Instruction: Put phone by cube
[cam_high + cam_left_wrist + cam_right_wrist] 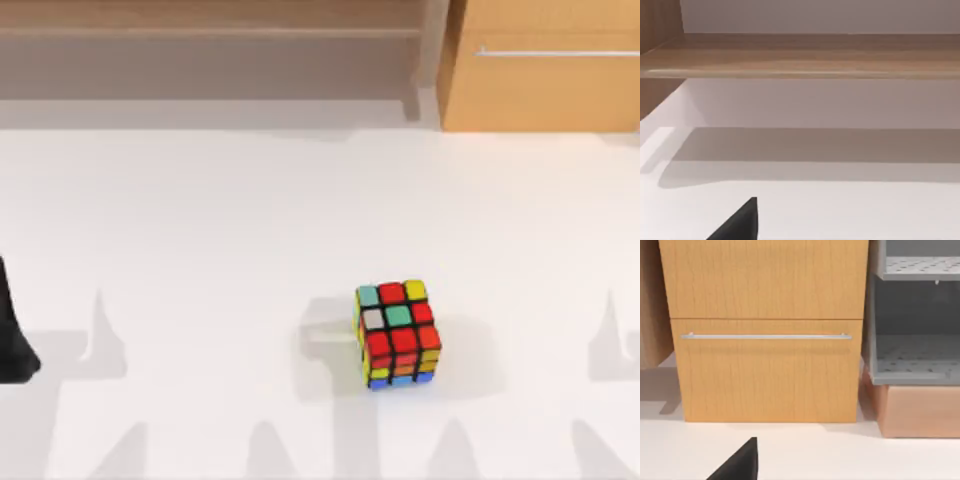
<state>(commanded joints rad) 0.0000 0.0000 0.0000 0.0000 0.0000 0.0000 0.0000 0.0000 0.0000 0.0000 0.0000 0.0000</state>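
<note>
Far left of the cube (397, 334), at the white surface's (200, 220) edge, sits the dark left arm (14, 335); whether its claw (737, 224) is wide or narrow, I cannot tell. The cube stands alone mid-surface, red stickers up. Behind and right of the cube is a wooden cabinet (545, 65). Right claw (737, 464): also cannot tell.

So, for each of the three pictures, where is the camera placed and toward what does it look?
Top view: above the white table, looking down at the scrambled multicoloured puzzle cube; a black part of the left arm shows at the left edge.
Left wrist view: on the left arm, facing a long wooden shelf; a black gripper tip shows.
Right wrist view: on the right arm, facing the wooden drawer cabinet; a black gripper tip shows.
Shared: top and right wrist views both show that cabinet.
</note>
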